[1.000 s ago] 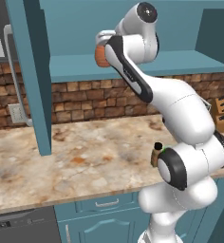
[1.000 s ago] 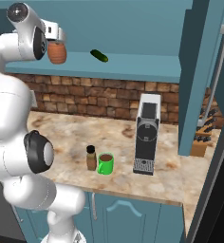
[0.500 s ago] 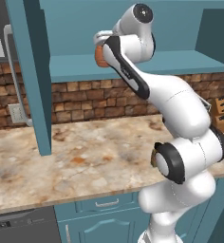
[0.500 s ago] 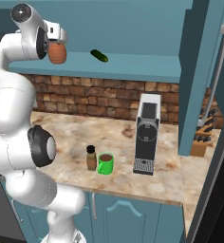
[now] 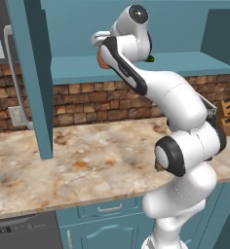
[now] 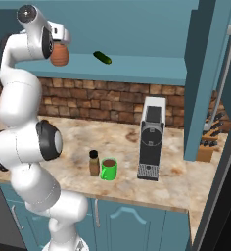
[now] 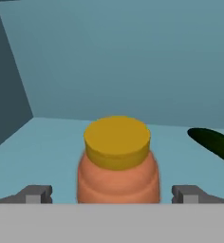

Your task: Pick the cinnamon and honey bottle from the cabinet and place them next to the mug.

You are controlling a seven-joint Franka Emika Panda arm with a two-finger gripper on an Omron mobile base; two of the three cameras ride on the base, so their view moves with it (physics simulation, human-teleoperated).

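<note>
One teal cabinet [image 6: 151, 68] — marbled counter [image 6: 196, 181]

honey bottle [image 7: 117, 163] on cabinet [image 6: 151, 66] shelf, cinnamon [image 6: 94, 163] beside mug [image 6: 108, 169]

a: what's sitting on the surface [image 6: 127, 152] by the brick wall [image 6: 112, 100]?
b: a grey coffee machine [image 6: 151, 138] is standing upright there, with a knife block [image 6: 209, 145] resting further off to its side, partly hidden.
a: anything lying higher up?
b: a dark green cucumber [image 6: 102, 58] is lying tilted on the teal shelf; in the hand view it's poking in at the right edge [image 7: 213, 144].
a: and lower down?
b: teal drawer fronts [image 5: 107, 208] with metal handles are running under the mottled stone surface [image 5: 87, 165], a dishwasher [image 5: 24, 234] is sitting at the far left, and a wall outlet [image 5: 14, 115] is showing on the bricks.
</note>
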